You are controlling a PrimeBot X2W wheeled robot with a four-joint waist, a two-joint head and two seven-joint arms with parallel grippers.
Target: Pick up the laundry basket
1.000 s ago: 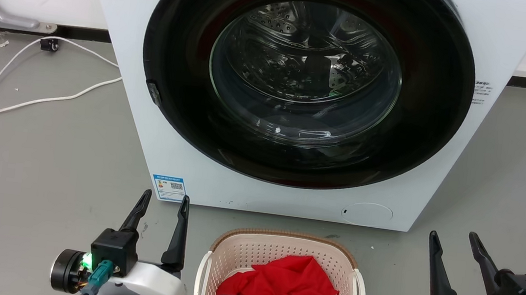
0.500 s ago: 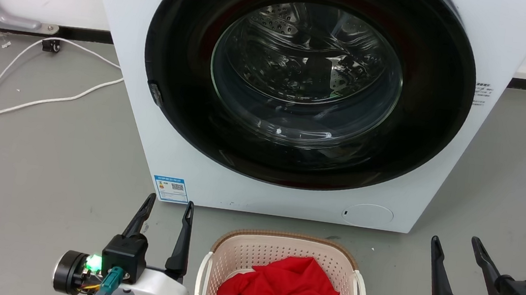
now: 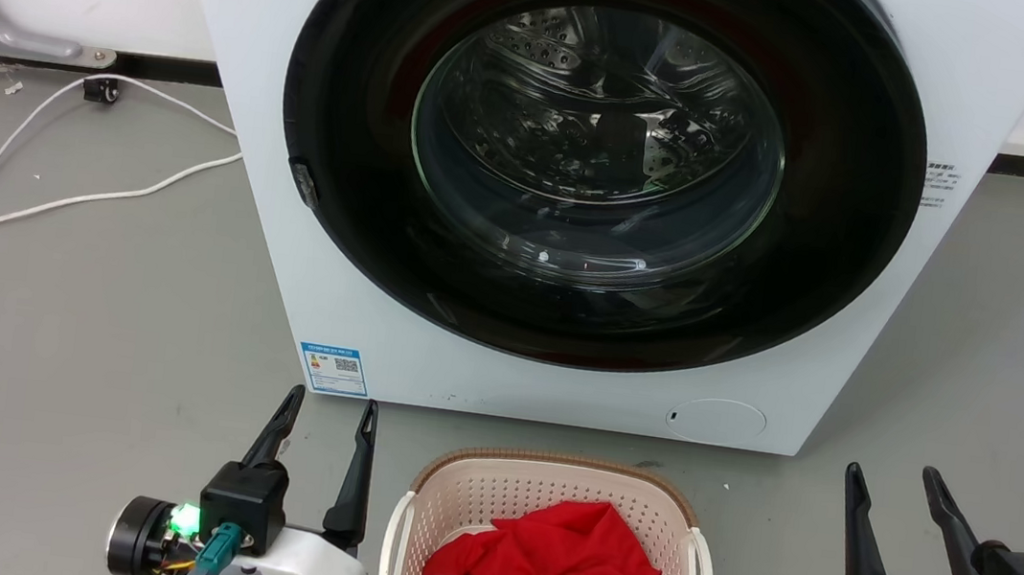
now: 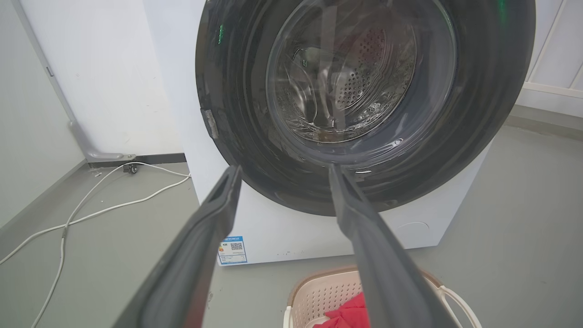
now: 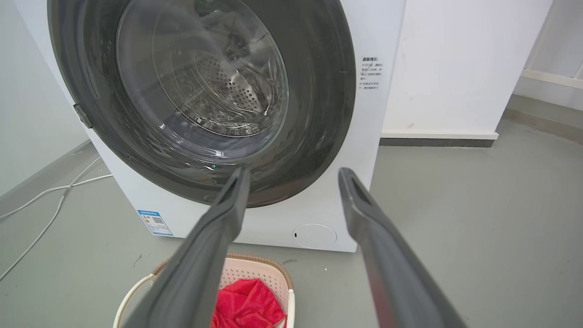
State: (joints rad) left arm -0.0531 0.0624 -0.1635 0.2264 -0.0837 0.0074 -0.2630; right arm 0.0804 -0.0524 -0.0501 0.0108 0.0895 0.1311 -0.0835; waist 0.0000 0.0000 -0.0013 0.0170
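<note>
Standing on the floor [image 3: 87, 297] just before the washer [image 3: 259, 56], the laundry basket [image 3: 468, 504] was flanked by the left gripper [image 3: 334, 397] and the right gripper [image 3: 893, 469], both held apart and empty. Approach was judged the step in hand; the white side handles [image 3: 391, 539] would next need reaching. The basket's near end was cut off.

White front-load washer [image 3: 581, 189] far centre, blue label [image 3: 333, 368] low on its left. White cable [image 3: 50, 198] runs over grey floor [image 3: 102, 328], left. Red cloth [image 3: 567, 564] near centre.
</note>
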